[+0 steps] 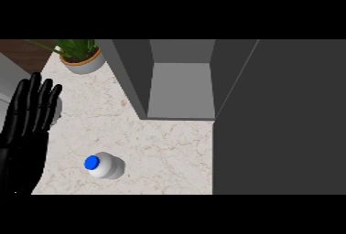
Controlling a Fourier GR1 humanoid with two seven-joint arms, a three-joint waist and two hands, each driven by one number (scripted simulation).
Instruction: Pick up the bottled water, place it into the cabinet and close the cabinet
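Observation:
A white water bottle (105, 166) with a blue cap stands upright on the marble counter (162, 146), near its front edge. Behind it and to the right is the grey cabinet (181, 89), its inside visible and holding nothing; its dark door (280, 116) is swung open and fills the right side of the view. My left hand (30, 112) rests open at the left edge, fingers straight and pointing up, well left of the bottle and not touching it. No right hand shows.
A potted green plant (81, 57) sits at the back left of the counter. A grey rounded object (58, 107) is partly hidden behind my left hand's fingers.

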